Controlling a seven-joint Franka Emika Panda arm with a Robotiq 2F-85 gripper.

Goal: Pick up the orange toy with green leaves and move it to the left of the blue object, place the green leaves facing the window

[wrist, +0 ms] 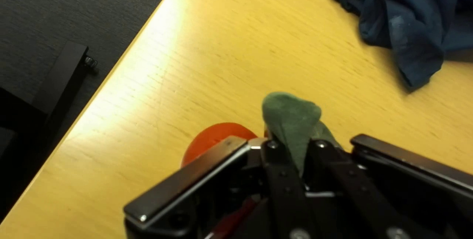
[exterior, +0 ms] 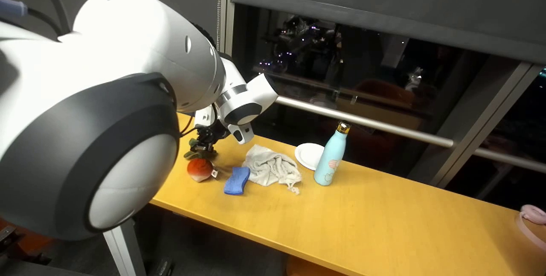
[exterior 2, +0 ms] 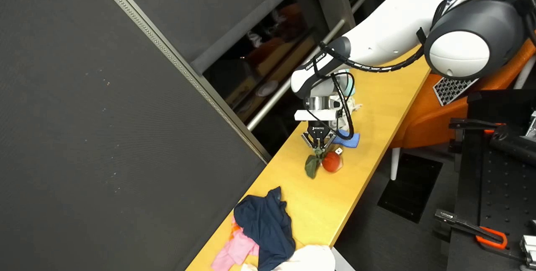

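The orange toy [exterior: 199, 169] shows in both exterior views [exterior 2: 331, 161], on or just above the yellow table, with its dark green leaves [exterior 2: 312, 166] beside the round body. My gripper [wrist: 297, 146] is shut on a green leaf [wrist: 290, 111] in the wrist view; the orange body [wrist: 218, 135] is partly hidden behind a finger. The gripper points down over the leaves in both exterior views [exterior: 205, 144] [exterior 2: 319, 147]. The blue object [exterior: 237, 181] lies close beside the toy, also in an exterior view [exterior 2: 351, 139]. The dark window [exterior: 307, 62] stands behind the table.
A grey cloth [exterior: 266, 165] touches or nearly touches the blue object. A white plate [exterior: 308, 154] and a tall pale-blue bottle [exterior: 330, 156] stand farther along. A navy cloth [exterior 2: 268, 225] lies at the table's end. A metal rail [exterior: 362, 121] crosses the window.
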